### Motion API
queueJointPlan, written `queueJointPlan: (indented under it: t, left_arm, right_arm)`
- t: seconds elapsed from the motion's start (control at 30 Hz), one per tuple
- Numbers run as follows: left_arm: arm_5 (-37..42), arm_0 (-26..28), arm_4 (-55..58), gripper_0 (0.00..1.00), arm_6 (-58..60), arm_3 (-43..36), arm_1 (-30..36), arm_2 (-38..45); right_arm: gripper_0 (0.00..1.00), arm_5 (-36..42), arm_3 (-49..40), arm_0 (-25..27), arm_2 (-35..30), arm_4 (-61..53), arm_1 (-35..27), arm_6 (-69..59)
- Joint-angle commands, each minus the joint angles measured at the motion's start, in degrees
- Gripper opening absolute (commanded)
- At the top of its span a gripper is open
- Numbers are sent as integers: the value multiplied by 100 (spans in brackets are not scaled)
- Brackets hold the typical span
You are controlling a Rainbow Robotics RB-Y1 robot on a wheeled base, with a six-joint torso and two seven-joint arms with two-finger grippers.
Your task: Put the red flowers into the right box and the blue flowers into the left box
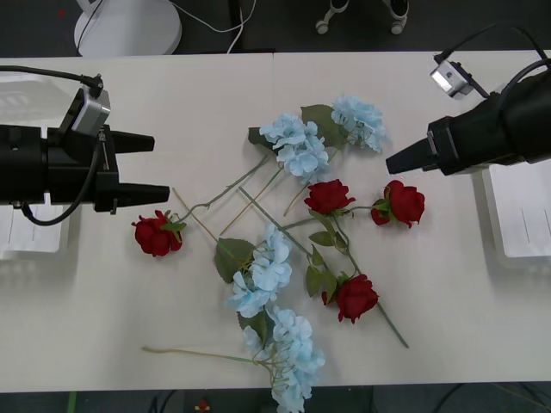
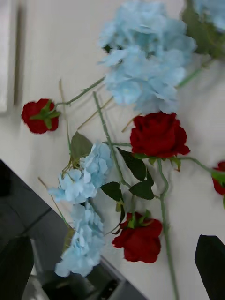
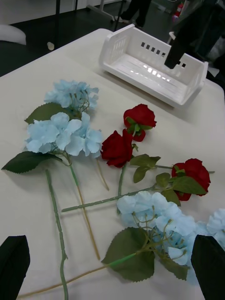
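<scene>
Several red flowers lie on the white table: one rose (image 1: 157, 234) on the left, one (image 1: 329, 196) in the middle, one (image 1: 403, 204) to its right and one (image 1: 355, 298) nearer the front. Blue flowers lie among them: a pair (image 1: 297, 146) at the back, one cluster (image 1: 263, 271) in the middle and one (image 1: 293, 353) at the front edge. My left gripper (image 1: 146, 169) hovers open just behind the left rose. Behind the right rose, my right gripper (image 1: 392, 165) hovers open, its fingers (image 2: 211, 267) empty.
The left box (image 1: 26, 231) is a white tray partly under my left arm. The right box (image 1: 521, 211) sits at the table's right edge under my right arm, and is open and empty (image 3: 150, 65). Long thin stems cross between the blooms.
</scene>
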Motion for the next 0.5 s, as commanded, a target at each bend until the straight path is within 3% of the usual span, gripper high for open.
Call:
queueJointPlan:
  t: [0.03,0.2,0.37,0.5]
  left_arm:
    - [-30,3,-488,100,1583,38,218,264]
    - [-4,-147,-1182,100,2330,47,147,255]
    - [884,-700,-2623,100,2268,153,-239,220]
    - [1403,-990,-3432,100,2189,249,-591,176]
  right_arm:
    - [100,295,-194,-269,-110,496,-61,-1851]
    - [100,576,-317,-269,-66,1014,-17,-3758]
    - [100,857,-317,-287,22,1726,326,-6105]
    - [100,866,-308,-287,329,2350,528,-7186]
